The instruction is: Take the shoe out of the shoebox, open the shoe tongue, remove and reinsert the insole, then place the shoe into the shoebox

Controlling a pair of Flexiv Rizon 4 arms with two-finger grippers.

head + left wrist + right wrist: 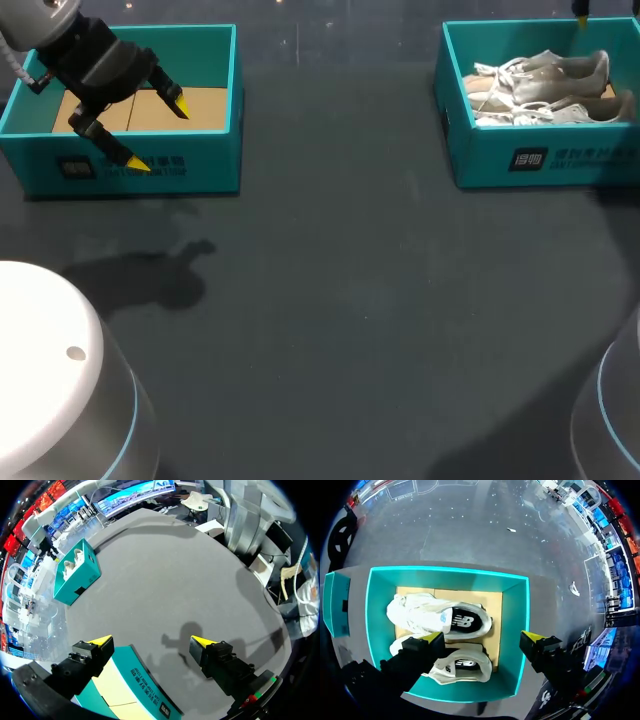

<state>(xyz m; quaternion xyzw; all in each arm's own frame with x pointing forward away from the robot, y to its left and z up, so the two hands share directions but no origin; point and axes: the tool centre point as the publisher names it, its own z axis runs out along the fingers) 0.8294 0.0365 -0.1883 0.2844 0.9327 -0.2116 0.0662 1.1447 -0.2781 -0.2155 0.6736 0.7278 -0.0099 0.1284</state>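
Head view: dark tabletop (330,330) carries two teal boxes, well apart. Right box (540,150) holds two pale shoes (545,88) lying side by side, so either is reachable from above. Right claw (482,640) hangs over them, fingers apart; left claw (150,130) gapes over the left box (130,165), no shoes showing inside.

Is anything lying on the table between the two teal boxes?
No. In the head view, the dark tabletop between the empty shoebox and the shoebox holding the shoes is bare; only the left arm's shadow falls there.
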